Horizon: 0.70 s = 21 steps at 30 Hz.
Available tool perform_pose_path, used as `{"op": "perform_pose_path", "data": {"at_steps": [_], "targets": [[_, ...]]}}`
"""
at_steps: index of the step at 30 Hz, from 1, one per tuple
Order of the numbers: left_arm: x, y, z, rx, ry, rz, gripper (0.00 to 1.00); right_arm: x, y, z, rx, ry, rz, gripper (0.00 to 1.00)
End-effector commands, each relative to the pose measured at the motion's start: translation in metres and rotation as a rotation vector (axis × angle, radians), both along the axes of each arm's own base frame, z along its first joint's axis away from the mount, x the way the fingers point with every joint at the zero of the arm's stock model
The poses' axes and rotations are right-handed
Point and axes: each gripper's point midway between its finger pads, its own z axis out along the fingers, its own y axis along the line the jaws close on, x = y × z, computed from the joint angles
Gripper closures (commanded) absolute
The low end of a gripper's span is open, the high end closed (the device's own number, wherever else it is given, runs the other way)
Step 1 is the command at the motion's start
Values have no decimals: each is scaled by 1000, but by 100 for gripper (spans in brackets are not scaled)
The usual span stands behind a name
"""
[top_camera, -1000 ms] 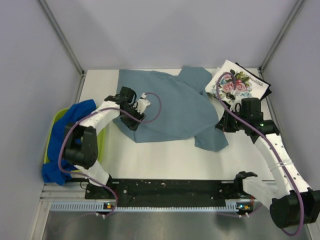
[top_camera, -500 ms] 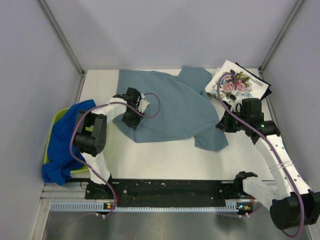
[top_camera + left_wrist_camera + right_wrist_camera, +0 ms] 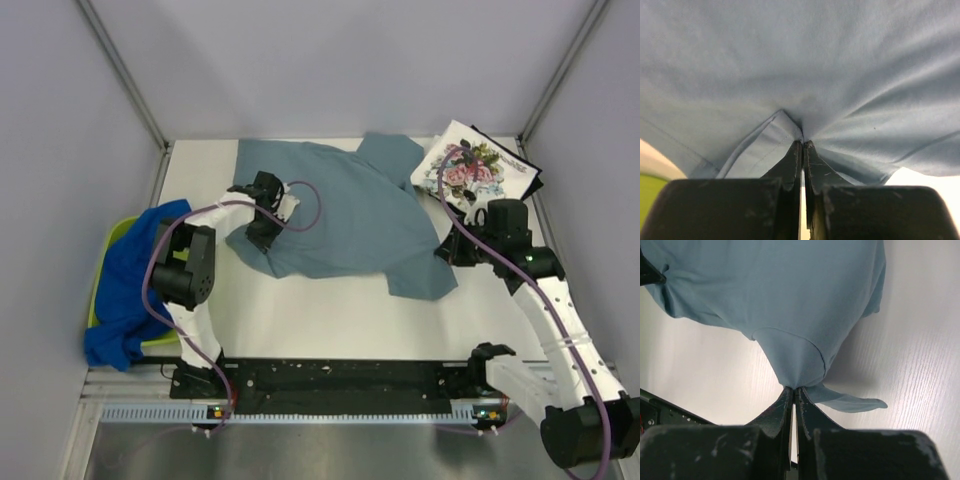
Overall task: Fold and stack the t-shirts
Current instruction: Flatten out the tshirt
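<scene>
A dusty grey-blue t-shirt (image 3: pixel 345 215) lies spread across the back middle of the white table. My left gripper (image 3: pixel 262 232) (image 3: pixel 803 142) is shut, pinching the shirt's left lower edge; the cloth (image 3: pixel 805 65) fills the left wrist view. My right gripper (image 3: pixel 447 247) (image 3: pixel 793 388) is shut on the shirt's right side, with the fabric (image 3: pixel 780 290) bunched at its tips and lifted off the table. A bright royal blue t-shirt (image 3: pixel 125 285) hangs over the tray at the left. A folded white floral t-shirt (image 3: pixel 468 168) rests on a black one (image 3: pixel 528 172) at the back right.
A lime-green tray (image 3: pixel 99 290) sits at the table's left edge under the blue shirt. Grey walls close in the table on three sides. The arms' black base rail (image 3: pixel 340 380) runs along the near edge.
My left gripper has closed on the grey-blue shirt's left edge. The shirt's near hem has drawn up slightly. My right gripper keeps its hold and has barely moved.
</scene>
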Motion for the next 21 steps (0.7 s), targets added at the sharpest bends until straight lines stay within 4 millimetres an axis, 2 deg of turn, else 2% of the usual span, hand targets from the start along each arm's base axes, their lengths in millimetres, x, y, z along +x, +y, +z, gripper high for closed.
{"op": "perform_pose_path", "data": {"at_steps": [1,4,6,8,13,17,21], "targets": [[-4,15,41,-4,-85,13,100,1,-3,13,4,-45,-26,100],[-13,28,51,-2,-98,21,100,-1,-2,11,12,-28,-23,100],[-23,34,51,3,-85,19,98,-3,0,9,19,-20,-16,100],[-35,31,45,-24,-57,-3,96,-4,1,6,27,-9,-10,100],[-59,32,25,-36,13,-35,81,-7,4,-5,36,33,1,100],[-61,36,8,-11,43,-35,77,-8,6,-14,42,65,10,100],[-59,39,2,10,49,-25,75,-8,5,-11,42,52,4,100]]}}
